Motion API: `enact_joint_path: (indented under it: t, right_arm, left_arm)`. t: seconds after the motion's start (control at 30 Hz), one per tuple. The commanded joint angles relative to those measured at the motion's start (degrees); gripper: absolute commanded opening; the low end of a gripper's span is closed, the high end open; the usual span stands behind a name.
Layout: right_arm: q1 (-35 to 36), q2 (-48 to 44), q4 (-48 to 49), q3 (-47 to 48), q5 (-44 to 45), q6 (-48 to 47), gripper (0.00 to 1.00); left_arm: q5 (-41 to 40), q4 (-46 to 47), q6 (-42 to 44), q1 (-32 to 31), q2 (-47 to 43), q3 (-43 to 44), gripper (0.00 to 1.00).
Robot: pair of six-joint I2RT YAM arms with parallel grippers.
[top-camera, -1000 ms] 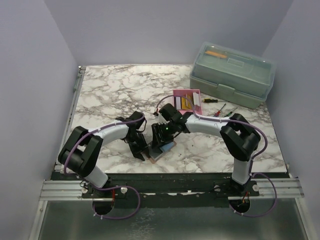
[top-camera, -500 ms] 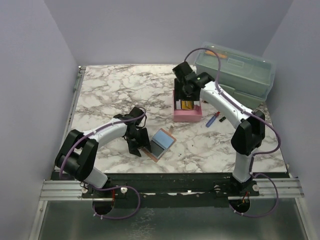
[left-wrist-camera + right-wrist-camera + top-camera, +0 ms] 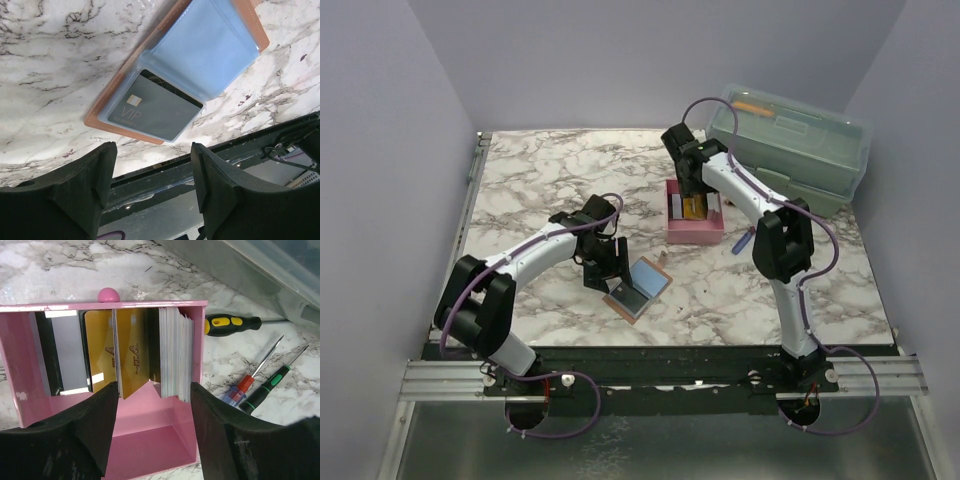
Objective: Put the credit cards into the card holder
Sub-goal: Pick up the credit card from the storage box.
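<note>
Back over the pink tray (image 3: 150, 437), my right claw (image 3: 151, 400) gapes empty, left claw (image 3: 151, 162) too; card holder (image 3: 205, 50) seemingly keeps one grey card (image 3: 152, 105), more credit cards (image 3: 131, 350) wait.

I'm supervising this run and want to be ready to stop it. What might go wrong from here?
1. The gold cards stand close together in the pink tray; the open right claw may pinch two at once.
2. The card holder lies loose near the table's front edge, with the left claw open and not holding it, so pushing in another card may slide it.
</note>
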Motion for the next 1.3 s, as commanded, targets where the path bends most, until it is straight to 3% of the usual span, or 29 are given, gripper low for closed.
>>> enact_joint_path:
  t: [0.0,0.17,0.37,0.73,0.97,1.1,1.27]
  right_arm:
    - [0.1,2.4,0.6,2.1,1.5,-2.5,0.60]
    - [0.4,4.9,0.5,3.5,0.8,-3.2,0.54]
    - [1.1,7.6,0.2,5.1,1.6,-4.2,0.64]
    - [1.5,11.0,-3.4,6.2,12.0,-4.0,0.66]
    - [1.5,8.5,-2.5,4.0,14.1,-4.8,0.58]
    - [1.5,8.2,-3.1,3.2,12.4,-3.9,0.48]
    - [1.5,8.3,-2.5,1.7,12.3,-3.7,0.48]
  left_arm:
    - [0.8,-1.9,3.6,0.0,1.6,2.1,0.68]
    - [0.8,-2.5,4.7,0.0,2.3,3.0,0.68]
    - [1.3,-2.5,5.4,0.1,3.0,3.4,0.68]
    - [1.5,-2.5,5.7,0.5,3.1,3.3,0.68]
    - [1.9,-2.1,5.4,0.6,2.9,2.9,0.68]
    - [2.2,-1.8,5.2,0.6,3.0,2.8,0.68]
    - [2.4,-1.5,4.8,0.6,2.6,2.2,0.68]
